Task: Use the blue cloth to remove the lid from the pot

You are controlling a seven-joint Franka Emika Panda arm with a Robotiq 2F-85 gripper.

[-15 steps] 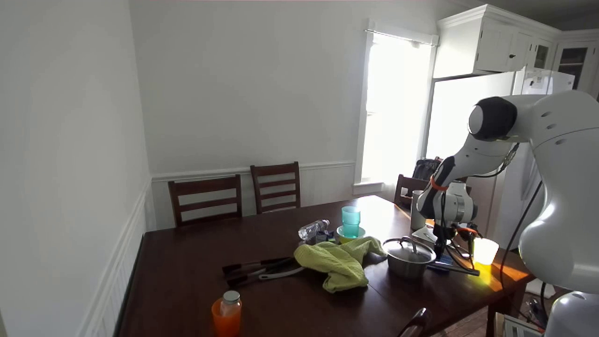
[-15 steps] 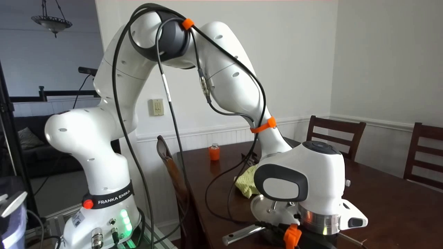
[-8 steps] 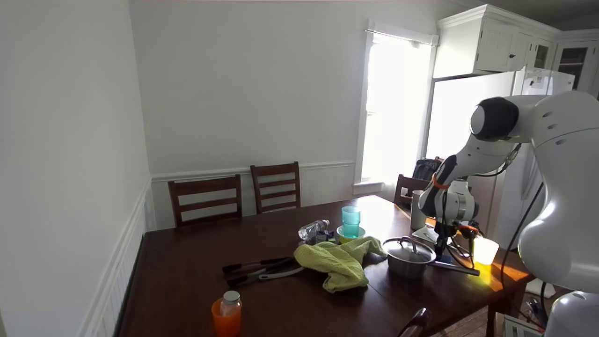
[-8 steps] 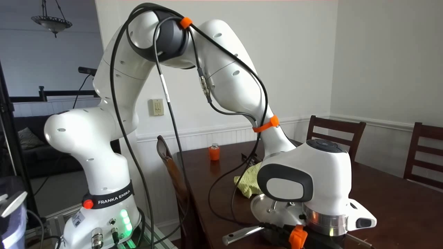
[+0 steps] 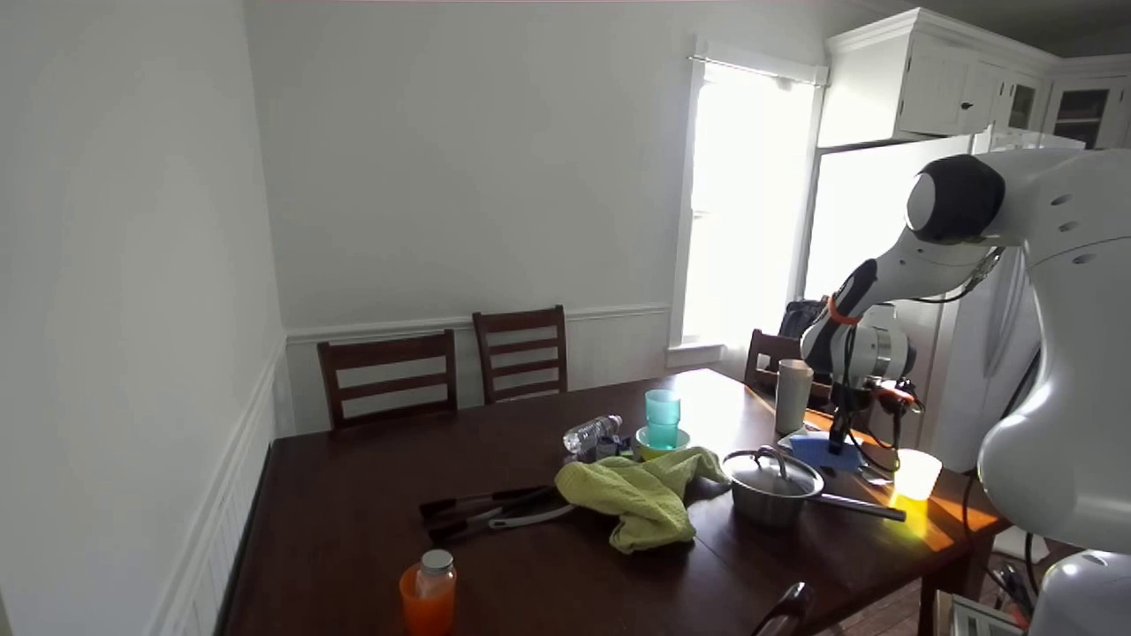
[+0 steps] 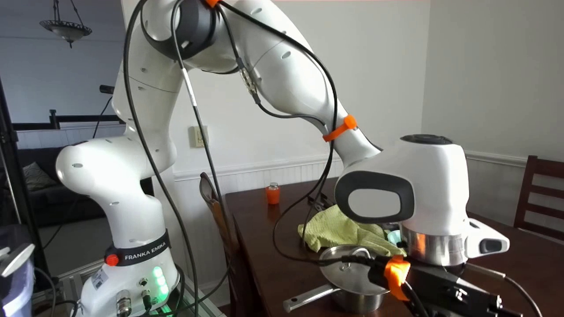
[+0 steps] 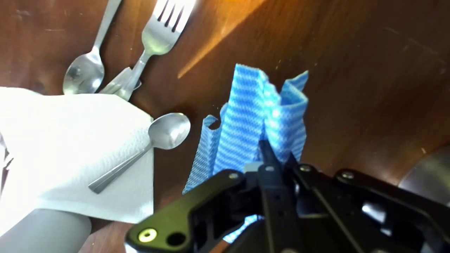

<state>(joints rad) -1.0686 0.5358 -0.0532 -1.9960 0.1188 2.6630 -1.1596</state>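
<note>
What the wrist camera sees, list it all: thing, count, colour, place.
Blue cloth: 1, blue, centre
Napkin: 1, white, left
Spoons: 2, silver, one upper left, one across napkin's edge
Fork: 1, silver, right of upper spoon
Flat piece: 1, silver, under fork handle, unidentifiable
Tumbler: 1, grey, lower left corner
Lidded pot: 1, grey, right edge, mostly cropped, identified from both exterior views
Table: 1, brown, underneath
Gripper: 1, black, bottom centre, pinching the cloth

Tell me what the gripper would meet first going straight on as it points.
Probably the wooden tabletop below the gripper; the blue cloth in its jaws hides the exact spot, and height is hard to judge.
</note>
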